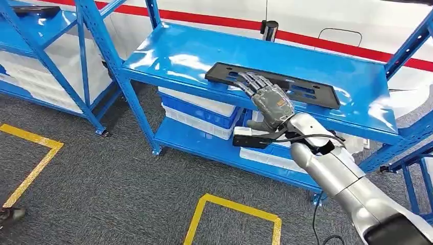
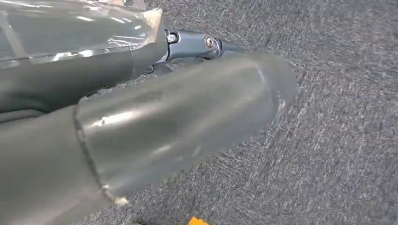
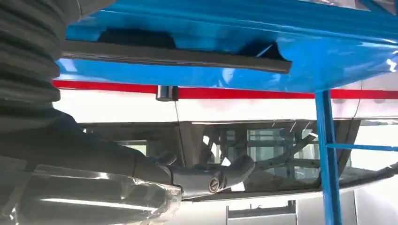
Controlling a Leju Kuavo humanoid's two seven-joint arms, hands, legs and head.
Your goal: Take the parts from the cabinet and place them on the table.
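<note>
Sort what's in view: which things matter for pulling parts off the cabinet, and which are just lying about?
Job:
- black flat part on the top shelf
- blue cabinet
- right robot hand, fingers spread over the part

Lying about:
- white and blue bins on the lower shelf
- yellow floor tape
- neighbouring blue rack

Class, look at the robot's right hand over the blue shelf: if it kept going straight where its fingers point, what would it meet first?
Probably the black part: the right hand already reaches over its near edge, though contact is unclear.

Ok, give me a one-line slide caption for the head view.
Right hand reaches with spread fingers over the flat black part on the blue shelf.
</note>
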